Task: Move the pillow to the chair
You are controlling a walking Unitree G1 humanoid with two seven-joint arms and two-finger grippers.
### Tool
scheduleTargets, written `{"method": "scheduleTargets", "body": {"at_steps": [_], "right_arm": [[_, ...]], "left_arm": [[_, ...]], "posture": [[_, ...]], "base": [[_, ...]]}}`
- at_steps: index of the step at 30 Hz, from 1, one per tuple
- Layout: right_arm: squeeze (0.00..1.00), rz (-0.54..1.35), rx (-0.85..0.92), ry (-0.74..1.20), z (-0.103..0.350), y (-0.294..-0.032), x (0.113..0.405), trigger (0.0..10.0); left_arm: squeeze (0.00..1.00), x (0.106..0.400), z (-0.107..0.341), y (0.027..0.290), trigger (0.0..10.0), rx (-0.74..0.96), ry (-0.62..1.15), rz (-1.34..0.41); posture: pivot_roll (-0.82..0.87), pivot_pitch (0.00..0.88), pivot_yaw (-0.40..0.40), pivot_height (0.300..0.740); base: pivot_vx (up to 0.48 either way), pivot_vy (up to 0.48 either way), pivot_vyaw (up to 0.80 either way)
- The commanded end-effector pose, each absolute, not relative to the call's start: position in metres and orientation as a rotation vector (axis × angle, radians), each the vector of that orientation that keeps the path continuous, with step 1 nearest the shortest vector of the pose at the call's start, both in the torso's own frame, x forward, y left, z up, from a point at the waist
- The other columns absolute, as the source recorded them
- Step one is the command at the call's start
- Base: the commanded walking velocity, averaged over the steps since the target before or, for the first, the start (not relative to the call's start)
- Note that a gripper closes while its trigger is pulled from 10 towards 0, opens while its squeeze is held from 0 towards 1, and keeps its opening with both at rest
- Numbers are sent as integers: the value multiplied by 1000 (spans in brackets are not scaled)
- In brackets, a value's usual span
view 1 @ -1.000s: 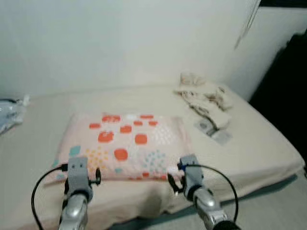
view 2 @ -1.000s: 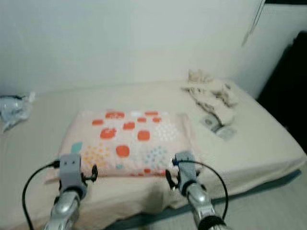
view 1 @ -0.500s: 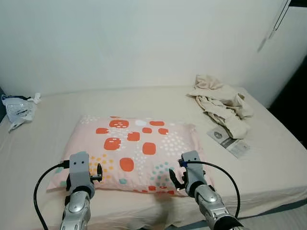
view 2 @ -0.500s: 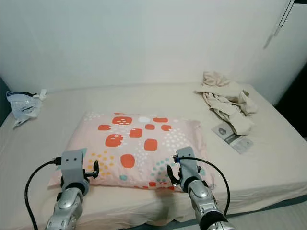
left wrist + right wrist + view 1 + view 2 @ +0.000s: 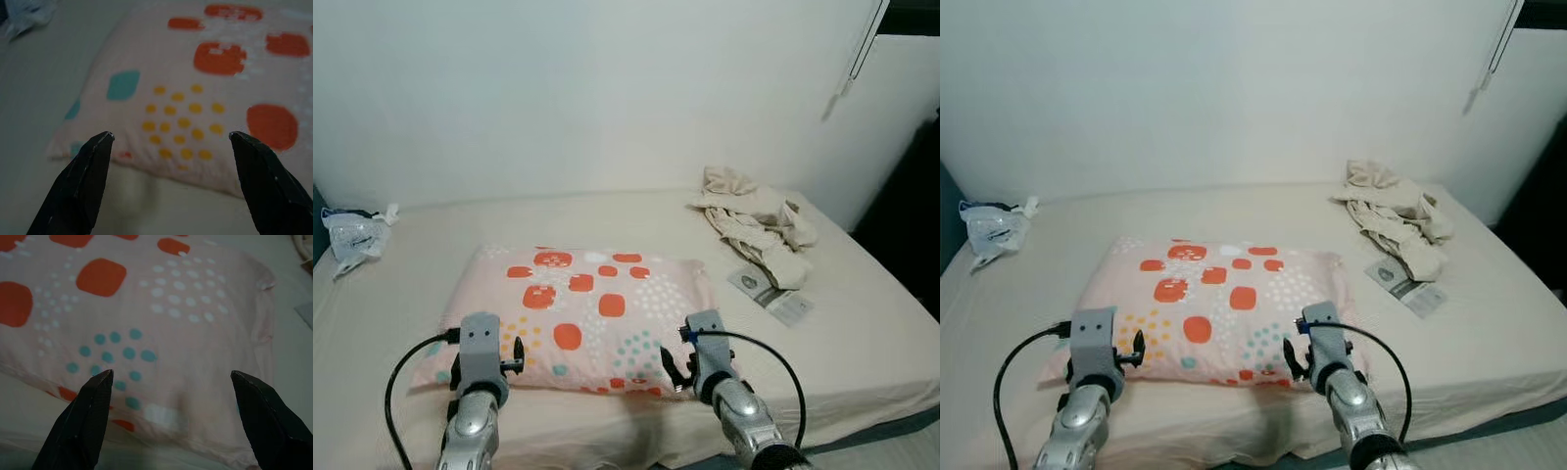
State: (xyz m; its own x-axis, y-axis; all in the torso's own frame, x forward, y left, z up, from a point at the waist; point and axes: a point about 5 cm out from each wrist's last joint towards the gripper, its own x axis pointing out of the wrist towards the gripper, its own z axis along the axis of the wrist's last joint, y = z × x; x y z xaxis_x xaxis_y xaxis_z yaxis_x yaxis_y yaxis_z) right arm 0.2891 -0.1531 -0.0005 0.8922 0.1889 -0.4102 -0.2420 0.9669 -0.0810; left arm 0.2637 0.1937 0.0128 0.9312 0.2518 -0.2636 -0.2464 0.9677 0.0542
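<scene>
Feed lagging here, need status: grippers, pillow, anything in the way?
Left gripper and right gripper open, poised at near edge of pillow, not touching. Pillow flat on bed. Nothing between fingers and pillow.

— What stays unreadable around the pink rectangular fabric pillow with orange patches and dotted clusters (image 5: 579, 318)?

— Its near edge is partly covered by the two silver arms. The flat printed paper leaflet (image 5: 770, 295) beyond the pillow's right end is too small to read. The crumpled clear plastic bag (image 5: 354, 234) past the pillow's left end has contents that cannot be made out.

— Anything cut off?

— In the left wrist view the pillow runs past the frame edge, and the black fingers (image 5: 80, 177) are clipped at their bases.
</scene>
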Motion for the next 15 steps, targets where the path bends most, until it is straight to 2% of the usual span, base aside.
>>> {"method": "scheduleTargets", "body": {"at_steps": [1, 13, 15], "right_arm": [[0, 202, -129, 402, 1, -156, 290, 10000], [0, 243, -109, 295, 24, -145, 309, 10000], [0, 258, -119, 290, 28, -141, 313, 10000]], "left_arm": [[0, 265, 11, 190, 10000, 26, 289, 247], [0, 282, 21, 194, 10000, 7, 263, 259], [0, 291, 28, 200, 10000, 27, 252, 248]], "posture": [[31, 32, -27, 740], [17, 41, -32, 740], [3, 60, -69, 740]], "base": [[0, 0, 0], [0, 0, 0], [0, 0, 0]]}}
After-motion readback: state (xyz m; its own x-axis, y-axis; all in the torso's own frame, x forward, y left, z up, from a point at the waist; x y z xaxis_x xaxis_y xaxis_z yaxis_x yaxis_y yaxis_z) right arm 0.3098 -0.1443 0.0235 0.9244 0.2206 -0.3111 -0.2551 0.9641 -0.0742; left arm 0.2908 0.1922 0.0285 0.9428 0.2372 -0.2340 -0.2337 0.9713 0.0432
